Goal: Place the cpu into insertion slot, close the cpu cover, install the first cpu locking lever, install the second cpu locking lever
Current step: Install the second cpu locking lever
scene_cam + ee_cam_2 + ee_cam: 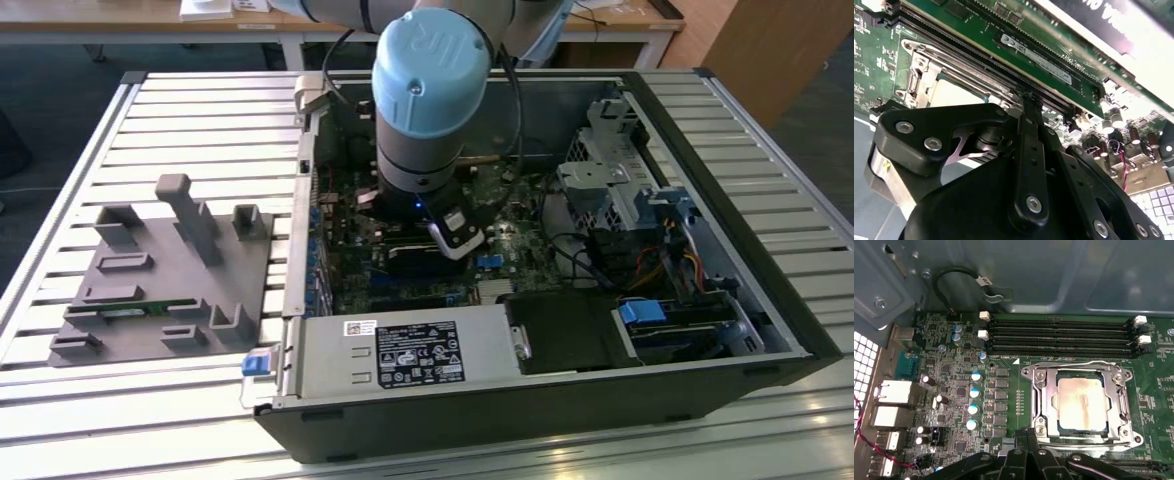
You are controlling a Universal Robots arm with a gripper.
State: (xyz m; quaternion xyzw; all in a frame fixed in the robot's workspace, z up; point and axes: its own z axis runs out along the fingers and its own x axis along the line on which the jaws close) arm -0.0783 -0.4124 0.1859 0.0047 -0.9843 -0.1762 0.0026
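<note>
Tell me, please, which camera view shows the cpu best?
The first wrist view: the cpu lies whole and face-up, framed by the cpu cover. In the second wrist view the gripper hides most of it. In the exterior view the arm stands over that area.

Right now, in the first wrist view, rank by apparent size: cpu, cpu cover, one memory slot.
1. cpu cover: frames the chip, so larger.
2. cpu: smaller, sitting inside the cover's cut-out.
3. Memory slot: longest, though thin.
Slot versus cover by area looks clear.
</note>
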